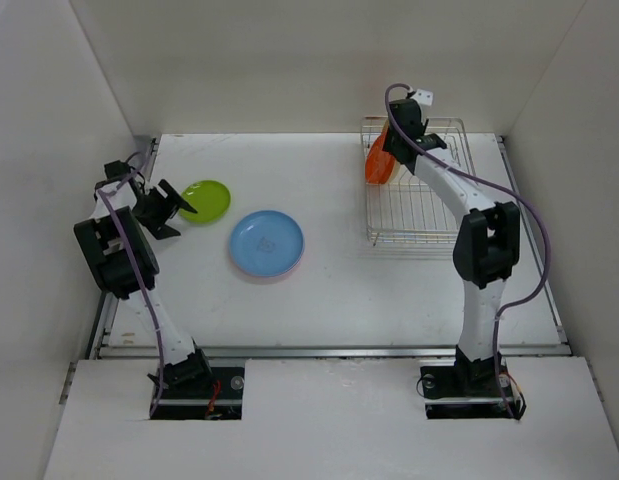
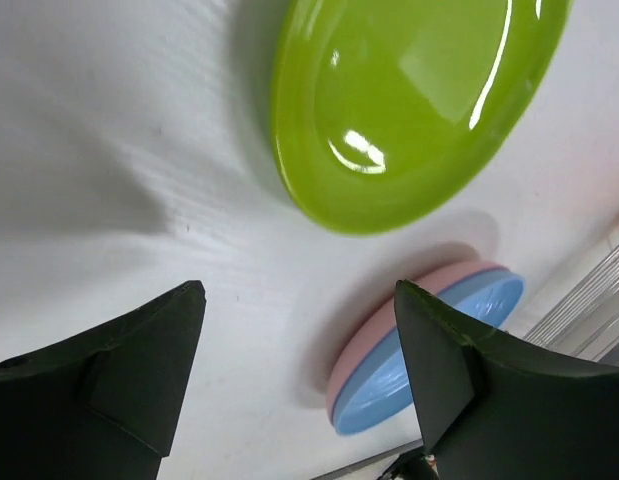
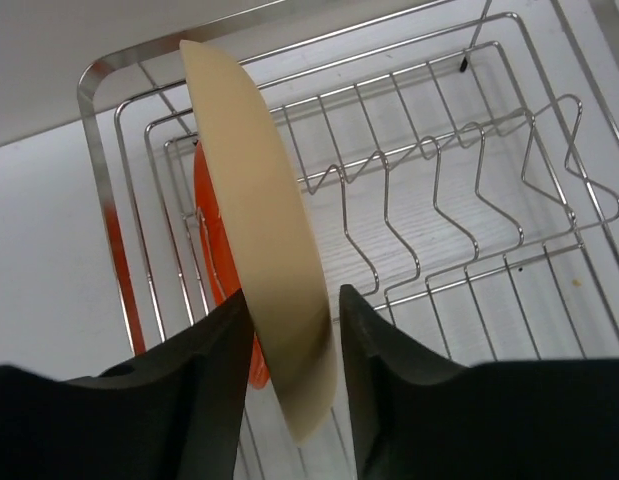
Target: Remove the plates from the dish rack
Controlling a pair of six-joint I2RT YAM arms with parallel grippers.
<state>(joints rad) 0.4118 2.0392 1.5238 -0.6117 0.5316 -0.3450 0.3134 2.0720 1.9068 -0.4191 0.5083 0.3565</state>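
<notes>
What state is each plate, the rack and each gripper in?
dish rack, holds two plates
cream-yellow plate, upright in dish rack
orange plate, upright in dish rack
pink plate, flat on table
blue plate, on pink plate
lime green plate, on table
left gripper, open
right gripper, shut on cream-yellow plate

Lime green plate [image 2: 409, 110]: plastic by the look, high gloss; I see sharp bright highlights on a smooth face.
Blue plate [image 2: 439, 350]: smooth plastic, glossy, soft sheen along the rim.
Pink plate [image 2: 374, 335]: same smooth plastic look; only its rim shows to me.
Cream-yellow plate [image 3: 259, 230]: smooth, satin rather than glossy; I find no highlights.
Orange plate [image 3: 211, 240]: smooth and shiny; mostly hidden.
Dish rack [image 3: 439, 200]: bright polished metal wire; orange reflects in its left rail.
Table [image 1: 339, 290]: white, matt; I note a faint fine grain close up.
Left tool [image 2: 299, 300]: fingers black, matt, plastic-looking.
Right tool [image 3: 292, 295]: same matt black.
</notes>
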